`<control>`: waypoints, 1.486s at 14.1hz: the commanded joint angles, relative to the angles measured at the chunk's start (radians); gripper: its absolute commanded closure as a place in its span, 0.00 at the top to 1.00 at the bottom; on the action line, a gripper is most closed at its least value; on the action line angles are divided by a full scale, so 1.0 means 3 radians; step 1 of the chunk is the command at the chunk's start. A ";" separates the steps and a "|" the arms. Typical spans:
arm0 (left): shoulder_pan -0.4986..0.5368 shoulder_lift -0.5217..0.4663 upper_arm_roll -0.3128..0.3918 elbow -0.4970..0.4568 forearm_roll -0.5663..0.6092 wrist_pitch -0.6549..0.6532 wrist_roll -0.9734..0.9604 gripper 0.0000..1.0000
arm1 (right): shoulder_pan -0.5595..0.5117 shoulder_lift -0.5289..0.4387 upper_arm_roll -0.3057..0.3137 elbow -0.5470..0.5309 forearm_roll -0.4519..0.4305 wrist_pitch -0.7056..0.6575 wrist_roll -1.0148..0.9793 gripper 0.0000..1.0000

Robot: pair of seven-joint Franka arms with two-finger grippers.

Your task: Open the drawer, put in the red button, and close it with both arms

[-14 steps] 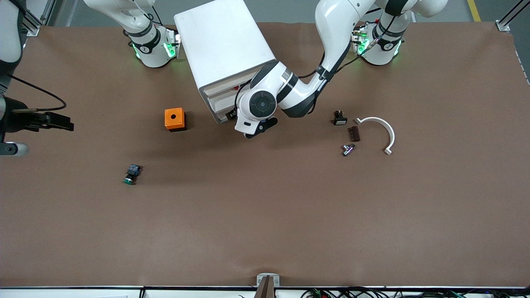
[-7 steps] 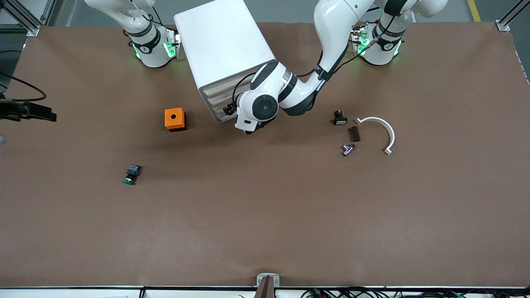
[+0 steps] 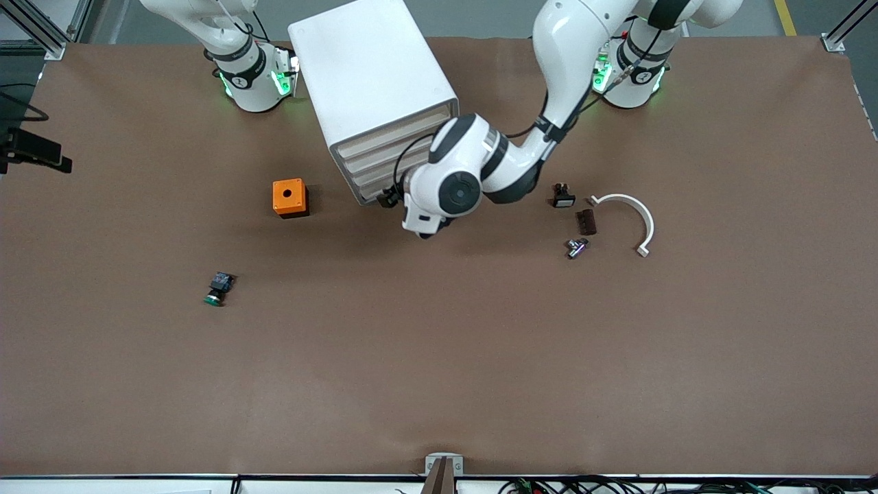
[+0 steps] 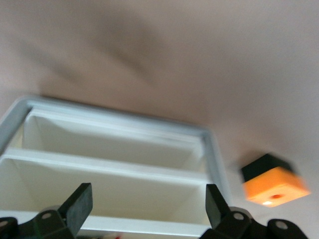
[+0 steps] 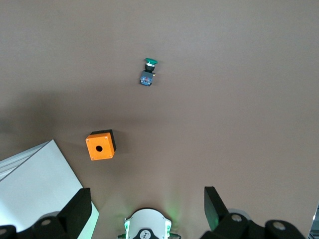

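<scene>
The drawer [image 3: 394, 134], top tray of the white cabinet [image 3: 370, 75], now sits flush with the three below it, where a second ago it stood out with red showing inside; so the red button, unseen now, is presumably shut inside and the closing looks done. The left end effector [image 4: 147, 209], fingers apart and empty, has drawn back just in front of the cabinet; the right end effector [image 5: 144, 211], also spread, waits high over the surface at the table's left edge.

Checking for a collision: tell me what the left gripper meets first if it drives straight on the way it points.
Probably the cabinet: the open left gripper faces its stacked drawer fronts head on. Which drawer it would touch first is unclear.
</scene>
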 commanded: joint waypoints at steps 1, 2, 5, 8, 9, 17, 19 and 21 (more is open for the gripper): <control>0.0221 -0.0103 0.0202 0.0137 0.0047 -0.0057 -0.0047 1.00 | -0.0028 -0.0110 -0.0011 -0.0125 0.0036 -0.0029 0.0034 1.00; 0.0253 -0.0255 0.0279 0.0143 0.0179 -0.0057 -0.0042 1.00 | -0.0023 -0.0136 -0.0011 -0.0135 0.0037 -0.0029 0.0029 1.00; 0.0390 -0.0665 0.0382 0.0128 0.0940 -0.0311 -0.0017 1.00 | -0.0003 -0.0273 0.0000 -0.0308 0.0031 0.0062 0.0024 1.00; 0.0661 -0.1007 0.0377 0.0123 0.1269 -0.0710 0.0176 1.00 | -0.0003 -0.0620 0.0000 -0.0819 0.0031 0.0368 0.0019 1.00; 0.0778 -0.1115 0.0377 0.0123 0.1275 -0.0899 0.0395 1.00 | -0.0003 -0.0763 0.0000 -0.1033 0.0031 0.0491 0.0024 1.00; 0.1704 -0.1810 0.0367 0.0072 0.1622 -0.2081 0.2303 1.00 | 0.0007 -0.1087 0.0000 -0.1480 0.0031 0.0763 0.0019 1.00; 0.1883 -0.1943 0.0367 -0.0010 0.1744 -0.2153 0.2753 1.00 | 0.0008 -0.1082 0.0005 -0.1480 0.0031 0.0768 0.0014 1.00; 0.2001 -0.2153 0.0362 -0.0259 0.1949 -0.2149 0.3091 1.00 | -0.0003 -0.1082 0.0005 -0.1480 0.0031 0.0794 0.0003 1.00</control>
